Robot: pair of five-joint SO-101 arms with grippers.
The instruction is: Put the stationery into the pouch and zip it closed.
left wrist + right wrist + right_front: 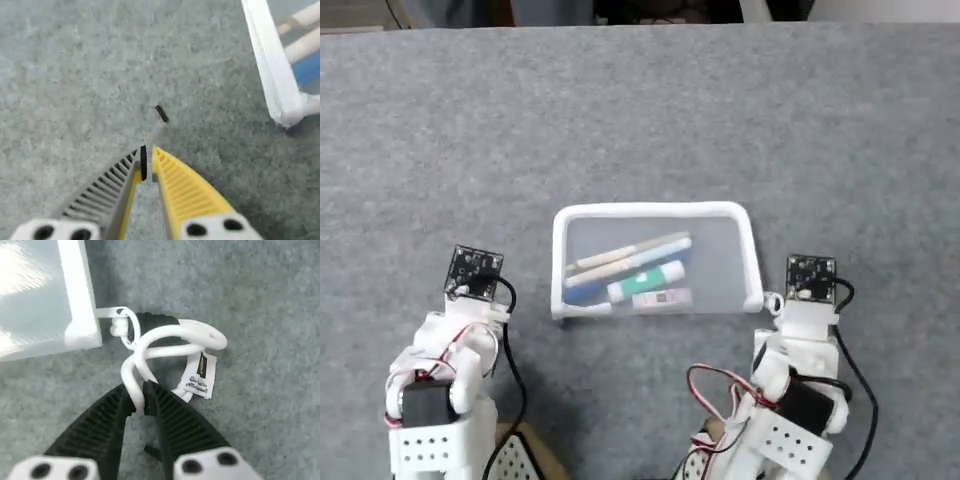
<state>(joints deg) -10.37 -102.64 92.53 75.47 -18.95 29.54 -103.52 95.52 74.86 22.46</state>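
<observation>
The translucent pouch (pixel 655 222) with a white border lies flat mid-table. Inside it are two cream pens (pixel 628 254), a blue marker (pixel 584 292), a green-and-white stick (pixel 645 282) and a small white eraser (pixel 662 298). Its zip runs along the near edge, with the pull at the right corner (pixel 772 300). My right gripper (pixel 139 393) is shut on the white cord loop (pixel 172 337) tied to the zip pull, just off the pouch corner (pixel 80 330). My left gripper (pixel 146 162) is shut with nothing in it, over bare carpet a short way from the pouch's left near corner (pixel 285 107).
Grey carpet-like cloth (pixel 640 110) covers the whole table. A small black scrap (pixel 161 113) lies on it ahead of the left gripper. A white printed tag (pixel 201 375) hangs from the cord. The left arm (pixel 445 375) and right arm (pixel 800 375) stand at the near edge.
</observation>
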